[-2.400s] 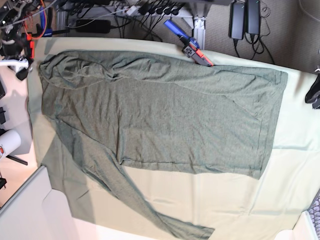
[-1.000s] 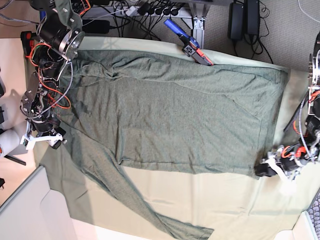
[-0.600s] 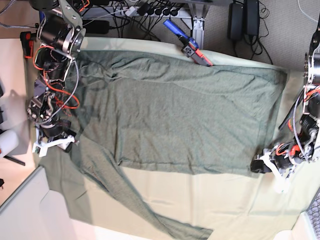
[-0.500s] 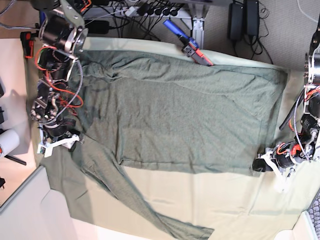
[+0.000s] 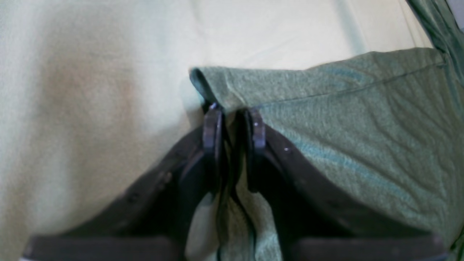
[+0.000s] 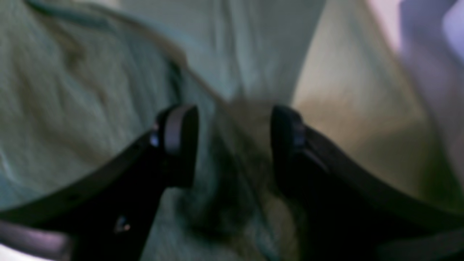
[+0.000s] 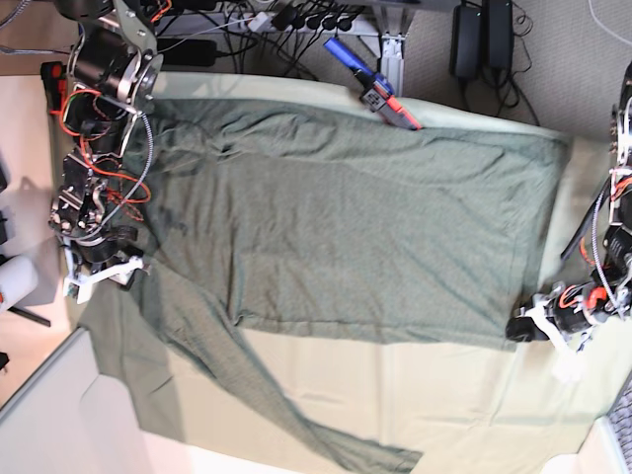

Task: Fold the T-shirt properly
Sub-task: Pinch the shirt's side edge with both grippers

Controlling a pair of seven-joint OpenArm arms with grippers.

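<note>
The large dark olive-green knit T-shirt point(image 7: 346, 227) lies spread flat on the pale mint-green table cloth point(image 7: 434, 395), one long sleeve trailing toward the cloth's near edge; bare cloth borders the shirt's lower hem. The left gripper point(image 5: 232, 119) sits at the shirt's hem corner, jaws nearly together, pinching a fold of fabric. The right gripper point(image 6: 232, 141) hovers over the shoulder edge with jaws spread wide, gripping nothing. Since half a second ago, the right arm has drawn slightly back up along that edge.
</note>
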